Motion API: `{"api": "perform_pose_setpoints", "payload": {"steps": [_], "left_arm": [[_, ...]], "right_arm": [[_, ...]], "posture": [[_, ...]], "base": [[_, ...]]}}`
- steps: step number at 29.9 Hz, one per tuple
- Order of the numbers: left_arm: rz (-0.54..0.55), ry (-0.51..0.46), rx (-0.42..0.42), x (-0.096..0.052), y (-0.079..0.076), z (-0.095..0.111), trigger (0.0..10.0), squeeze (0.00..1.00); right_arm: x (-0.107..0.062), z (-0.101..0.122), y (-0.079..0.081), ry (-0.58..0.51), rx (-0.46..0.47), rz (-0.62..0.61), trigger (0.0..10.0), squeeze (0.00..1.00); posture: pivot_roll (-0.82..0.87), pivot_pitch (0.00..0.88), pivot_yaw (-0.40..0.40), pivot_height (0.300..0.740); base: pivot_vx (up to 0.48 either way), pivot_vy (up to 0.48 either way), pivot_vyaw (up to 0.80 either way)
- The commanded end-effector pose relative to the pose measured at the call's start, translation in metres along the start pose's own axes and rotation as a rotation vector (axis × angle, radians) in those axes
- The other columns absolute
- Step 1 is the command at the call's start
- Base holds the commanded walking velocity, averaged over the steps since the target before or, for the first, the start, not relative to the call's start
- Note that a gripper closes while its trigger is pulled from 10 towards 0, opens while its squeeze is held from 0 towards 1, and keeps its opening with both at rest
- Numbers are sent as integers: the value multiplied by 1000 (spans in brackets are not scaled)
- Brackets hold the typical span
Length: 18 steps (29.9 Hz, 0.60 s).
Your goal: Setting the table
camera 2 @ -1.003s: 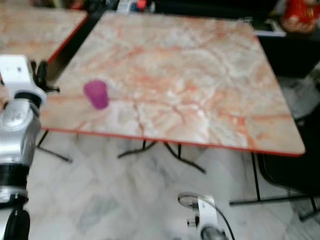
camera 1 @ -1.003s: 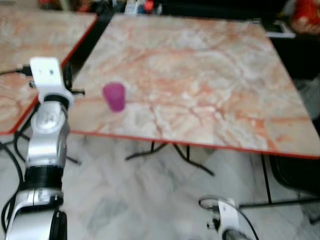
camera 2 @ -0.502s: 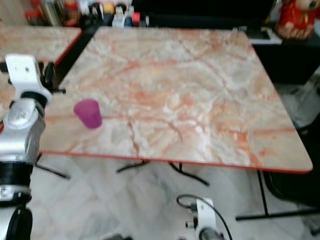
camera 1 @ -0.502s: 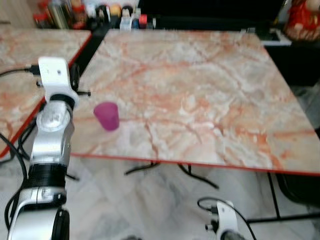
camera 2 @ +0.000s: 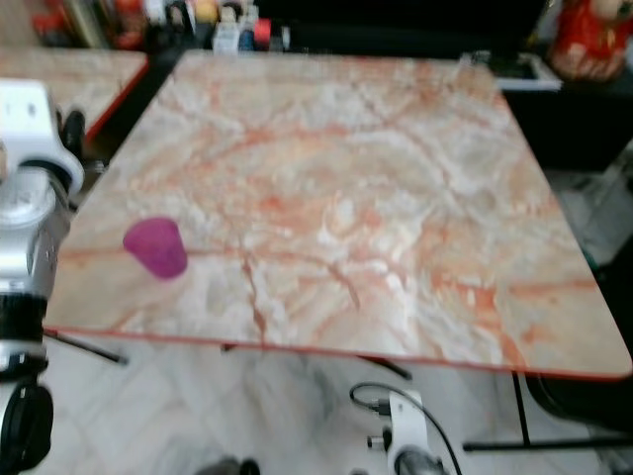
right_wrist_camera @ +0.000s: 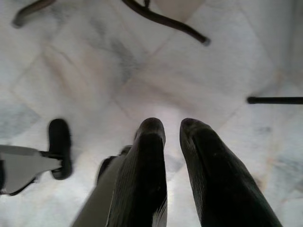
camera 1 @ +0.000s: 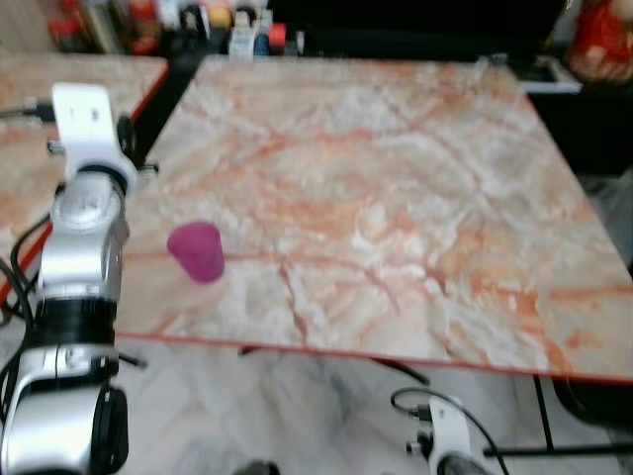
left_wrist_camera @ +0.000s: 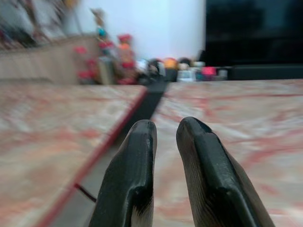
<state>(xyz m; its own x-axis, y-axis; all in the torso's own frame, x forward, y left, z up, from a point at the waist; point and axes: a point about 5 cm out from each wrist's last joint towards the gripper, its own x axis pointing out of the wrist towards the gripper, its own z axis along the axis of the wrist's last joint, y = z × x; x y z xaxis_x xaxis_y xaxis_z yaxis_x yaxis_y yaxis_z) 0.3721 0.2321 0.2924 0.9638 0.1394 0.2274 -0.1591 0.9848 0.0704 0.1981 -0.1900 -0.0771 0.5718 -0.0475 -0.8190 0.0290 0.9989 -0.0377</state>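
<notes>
A purple cup (camera 1: 196, 252) stands upright on the marble-patterned table (camera 1: 396, 198), close to its front left corner. My left arm (camera 1: 84, 228) is raised at the table's left edge, to the left of the cup and apart from it. In the left wrist view my left gripper (left_wrist_camera: 166, 130) is slightly open, empty, and points along the gap between two tables. My right arm (camera 1: 450, 450) hangs low in front of the table. The right gripper (right_wrist_camera: 166, 127) is slightly open, empty, and points down at the floor.
A second marble table (camera 1: 49, 99) stands to the left, across a narrow dark gap (camera 1: 173, 84). Bottles and jars (camera 1: 237, 20) line the far side. A red figure (camera 1: 603, 40) sits at the far right. Black table legs (right_wrist_camera: 161, 19) stand on the pale floor.
The whole view has shifted, so the camera moved closer to the table. The cup keeps its place on the table. My left arm stays raised beside it.
</notes>
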Motion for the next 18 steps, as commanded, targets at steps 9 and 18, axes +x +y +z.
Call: {"api": "perform_pose_setpoints", "payload": {"steps": [9,18], "left_arm": [[-59,130,-61,-3,26,15,10000,1000],[-139,227,-204,-20,35,5,10000,1000]], "right_arm": [[-2,-13,-2,55,-3,9,10000,0],[-2,-15,-2,69,-10,13,10000,0]], "posture": [[57,154,-44,736],[66,161,-44,736]], "base": [[0,0,0],[0,0,0]]}}
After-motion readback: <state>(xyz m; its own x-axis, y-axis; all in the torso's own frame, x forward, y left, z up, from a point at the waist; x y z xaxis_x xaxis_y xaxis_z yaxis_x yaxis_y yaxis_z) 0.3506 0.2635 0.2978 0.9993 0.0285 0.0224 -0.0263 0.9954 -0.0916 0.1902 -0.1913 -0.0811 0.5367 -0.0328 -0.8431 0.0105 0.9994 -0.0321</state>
